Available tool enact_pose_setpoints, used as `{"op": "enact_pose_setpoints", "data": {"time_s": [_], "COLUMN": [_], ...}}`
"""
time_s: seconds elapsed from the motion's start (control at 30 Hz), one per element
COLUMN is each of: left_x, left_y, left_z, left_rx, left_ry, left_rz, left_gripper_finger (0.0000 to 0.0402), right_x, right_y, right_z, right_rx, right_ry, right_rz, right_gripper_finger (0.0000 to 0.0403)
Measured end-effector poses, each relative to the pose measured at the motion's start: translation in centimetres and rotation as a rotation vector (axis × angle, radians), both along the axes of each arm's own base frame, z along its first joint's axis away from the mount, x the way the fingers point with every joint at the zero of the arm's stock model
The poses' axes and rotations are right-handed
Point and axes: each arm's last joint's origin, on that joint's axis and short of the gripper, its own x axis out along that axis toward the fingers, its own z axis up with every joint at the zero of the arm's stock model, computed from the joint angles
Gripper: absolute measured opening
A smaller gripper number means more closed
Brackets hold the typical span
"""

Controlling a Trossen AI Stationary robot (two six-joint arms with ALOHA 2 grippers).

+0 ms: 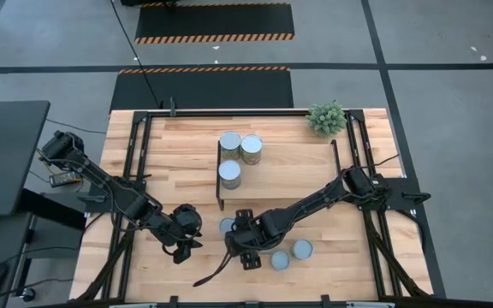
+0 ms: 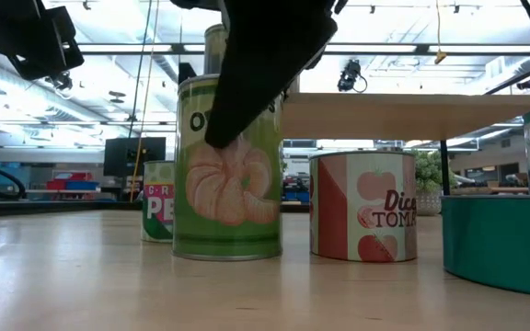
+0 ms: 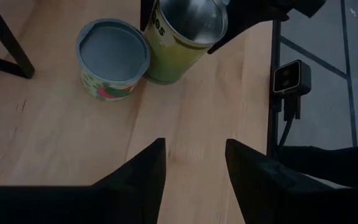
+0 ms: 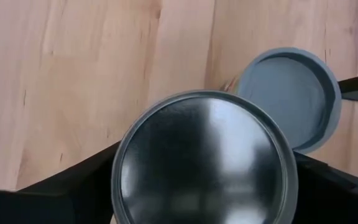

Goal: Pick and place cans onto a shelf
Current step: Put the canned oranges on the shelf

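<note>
The right gripper point(image 4: 201, 186) straddles the upright green can point(image 2: 227, 165), fingers closing on its sides; the shelf point(image 1: 294, 167) lies beyond; the left gripper point(image 3: 194, 177) hangs spread nearby.

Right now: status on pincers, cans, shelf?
Right pincer around green can on the table, front of shelf. Left pincer open, empty, beside it. Three cans shelved. Neighbouring can stands close.

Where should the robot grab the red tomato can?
Around its curved sides, coming straight down from above. The tomato can stands upright, and its round wall fits between two fingers. The green can, straddled by the right gripper, stands close beside it, crowding a sideways approach. The left gripper waits open nearby.
</note>
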Motion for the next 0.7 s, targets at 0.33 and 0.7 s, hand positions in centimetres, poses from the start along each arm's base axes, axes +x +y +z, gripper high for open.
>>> {"op": "enact_pose_setpoints", "data": {"time_s": [0.33, 0.7], "left_x": [0.0, -0.6], "left_y": [0.0, 0.6], "left_z": [0.1, 1.6], "left_rx": [-0.003, -0.014], "left_ry": [-0.004, -0.069], "left_rz": [0.0, -0.004], "left_gripper_finger": [0.0172, 0.0172], "right_x": [0.4, -1.0], "right_y": [0.3, -0.9], "right_z": [1.4, 10.5], "right_rx": [0.093, 0.052], "right_ry": [-0.013, 0.05], "right_rz": [-0.011, -0.097], "right_gripper_finger": [0.0312, 0.0312]}}
